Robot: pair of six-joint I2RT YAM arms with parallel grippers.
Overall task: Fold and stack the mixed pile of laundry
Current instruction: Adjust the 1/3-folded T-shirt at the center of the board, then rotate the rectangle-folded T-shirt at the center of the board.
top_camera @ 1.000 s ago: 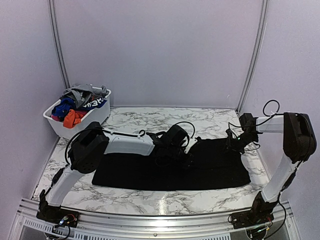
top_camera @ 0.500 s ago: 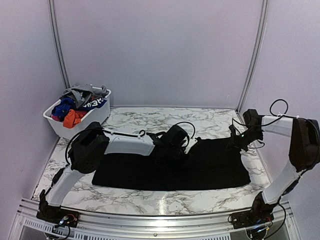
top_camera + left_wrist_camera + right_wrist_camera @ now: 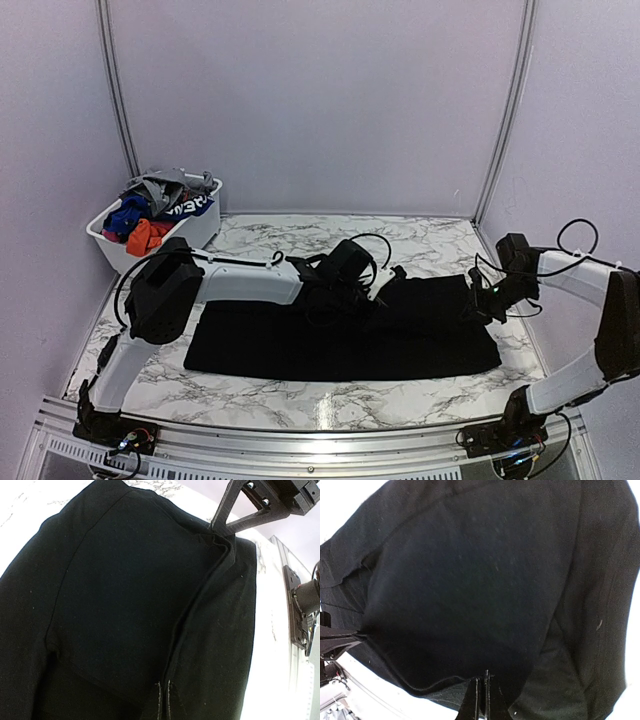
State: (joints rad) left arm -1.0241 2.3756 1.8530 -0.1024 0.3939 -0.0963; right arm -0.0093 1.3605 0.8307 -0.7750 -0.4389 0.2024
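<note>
A large black garment lies spread on the marble table. My left gripper is shut on a fold of it near its far middle; in the left wrist view the fingertips pinch a raised ridge of black cloth. My right gripper is shut on the garment's right far edge; in the right wrist view its fingers clamp the hem of the cloth. The rest of the laundry pile, grey, blue and orange-red pieces, sits in the basket at the far left.
A white plastic basket stands at the table's far left corner. Metal frame posts rise at the back. A metal rail runs along the near edge. Cables loop over both arms.
My right gripper has moved right and nearer with the garment's edge, stretching the cloth. My left gripper has risen slightly with its fold.
</note>
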